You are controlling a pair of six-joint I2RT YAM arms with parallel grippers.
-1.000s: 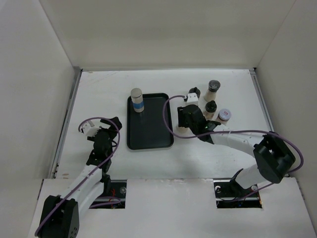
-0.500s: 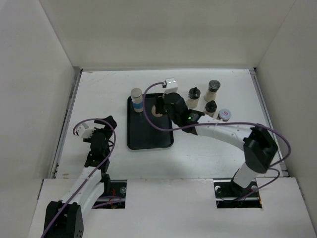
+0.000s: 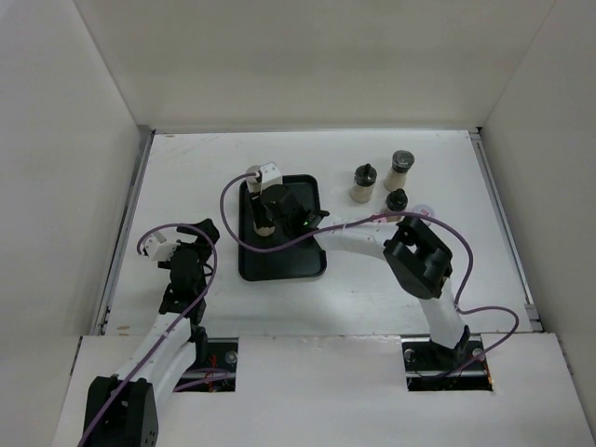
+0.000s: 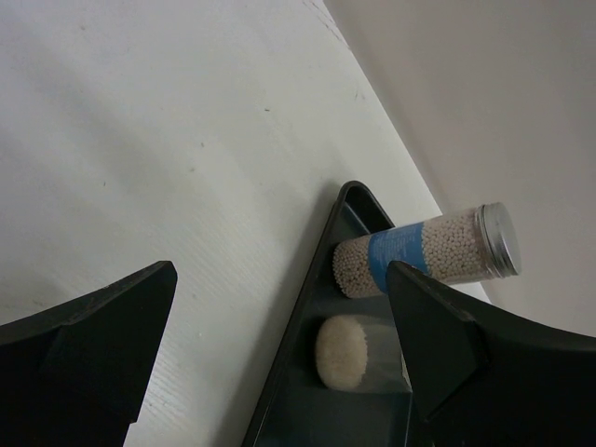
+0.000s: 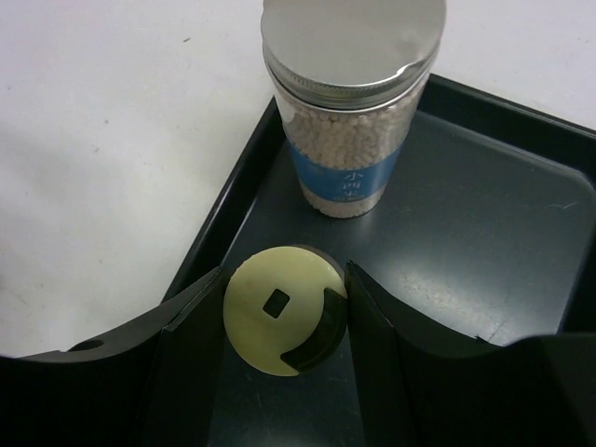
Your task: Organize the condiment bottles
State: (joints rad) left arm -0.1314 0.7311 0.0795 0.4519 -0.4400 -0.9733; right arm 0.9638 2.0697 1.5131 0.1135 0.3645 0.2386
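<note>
The cream-capped bottle (image 5: 284, 321) stands upright inside the black tray (image 5: 484, 242), pinched between the two fingers of the right gripper (image 5: 286, 279) — whether its base touches the tray floor cannot be told. Just beside it at 12 o'clock, in the tray's 11 o'clock corner, stands the blue-labelled jar (image 5: 349, 168) with a silver lid. Off the tray at 2 o'clock, a black-capped bottle (image 3: 364, 183), a grey-capped bottle (image 3: 400, 168) and a second black-capped bottle (image 3: 398, 200) cluster on the table (image 3: 186, 177). At the tray's 9 o'clock the left gripper (image 4: 279, 279) hangs over the table, fingers spread wide — nothing between them
</note>
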